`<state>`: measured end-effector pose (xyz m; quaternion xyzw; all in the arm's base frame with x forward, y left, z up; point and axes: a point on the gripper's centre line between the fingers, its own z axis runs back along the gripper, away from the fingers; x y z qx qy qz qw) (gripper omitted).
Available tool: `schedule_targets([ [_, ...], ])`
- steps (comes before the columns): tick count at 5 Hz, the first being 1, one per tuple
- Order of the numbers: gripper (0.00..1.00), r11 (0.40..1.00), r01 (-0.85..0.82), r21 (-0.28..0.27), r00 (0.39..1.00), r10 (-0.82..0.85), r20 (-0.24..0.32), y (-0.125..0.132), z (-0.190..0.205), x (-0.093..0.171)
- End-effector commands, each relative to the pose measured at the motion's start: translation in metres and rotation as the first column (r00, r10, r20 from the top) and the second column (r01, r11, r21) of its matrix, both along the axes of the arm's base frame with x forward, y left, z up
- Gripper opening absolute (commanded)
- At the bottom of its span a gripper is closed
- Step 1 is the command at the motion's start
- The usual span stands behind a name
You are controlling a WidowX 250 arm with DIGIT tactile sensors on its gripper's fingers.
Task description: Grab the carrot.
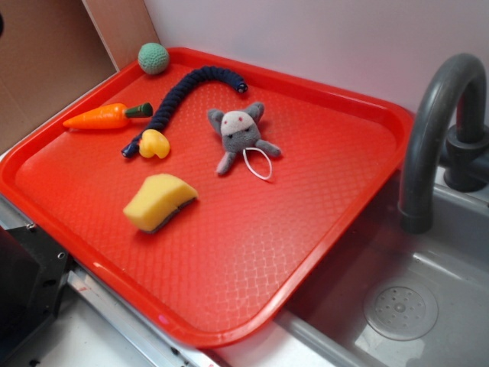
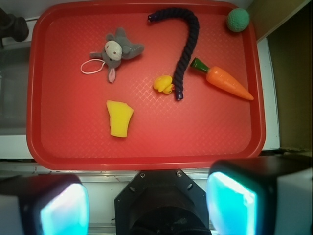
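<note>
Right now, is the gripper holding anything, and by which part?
Nothing. The gripper is open and empty, high above the tray; the carrot lies untouched.

Bright, even light falls from overhead, with soft short shadows. The red tray [image 1: 321,199] shows pale glare across its textured surface. In the wrist view, the gripper's fingers [image 2: 230,203] sit blurred and out of focus, glowing teal, while the tray beyond stays sharp.

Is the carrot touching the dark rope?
Apart. The wrist view shows red tray between the carrot stem and the rope.
</note>
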<state>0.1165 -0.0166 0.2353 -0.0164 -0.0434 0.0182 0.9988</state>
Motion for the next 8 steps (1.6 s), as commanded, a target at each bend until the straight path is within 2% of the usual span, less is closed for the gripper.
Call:
schedule_targets([
  [1,1.00,1.000,0.000,0.000,1.000,0.000,0.000,0.000,0.000,0.000],
  [2,1.00,0.999,-0.053,0.004,0.998,0.053,-0.016,0.016,0.000,0.021],
  [3,1.00,0.996,0.077,-0.037,0.997,-0.077,0.017,0.040,-0.008,0.043],
  [4,1.00,0.945,0.322,-0.054,0.947,-0.321,0.023,0.066,-0.037,0.072],
  [5,1.00,0.836,0.546,-0.057,0.838,-0.545,0.037,0.072,-0.056,0.081],
  [6,1.00,0.710,0.701,-0.070,0.710,-0.704,-0.020,0.099,-0.089,0.097],
  [7,1.00,0.801,0.599,0.005,0.795,-0.594,-0.122,0.124,-0.121,0.107],
  [8,1.00,0.827,0.561,0.028,0.822,-0.554,-0.131,0.139,-0.138,0.107],
])
